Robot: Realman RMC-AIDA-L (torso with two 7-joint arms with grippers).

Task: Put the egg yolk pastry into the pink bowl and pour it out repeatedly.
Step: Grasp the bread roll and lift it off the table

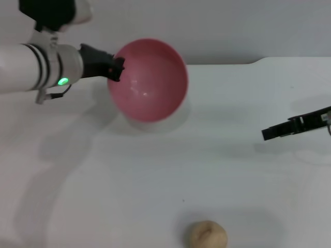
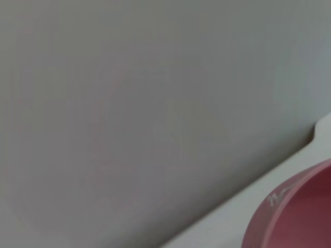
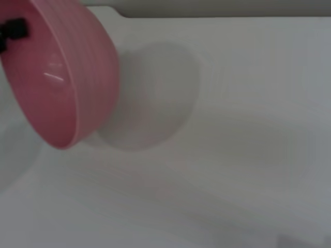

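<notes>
My left gripper (image 1: 116, 68) is shut on the left rim of the pink bowl (image 1: 150, 82) and holds it lifted and tipped on its side at the back left of the table. The bowl's mouth faces forward and its inside is empty. The right wrist view shows the tilted bowl (image 3: 57, 88) above its shadow, with the left gripper (image 3: 13, 30) at its rim. A part of the bowl's rim (image 2: 300, 217) shows in the left wrist view. The egg yolk pastry (image 1: 207, 235) lies on the table near the front edge, apart from both grippers. My right gripper (image 1: 269, 133) hovers at the right.
The white table (image 1: 155, 170) ends at a grey wall (image 1: 232, 26) behind the bowl, with a step in its back edge (image 1: 257, 61) at the right.
</notes>
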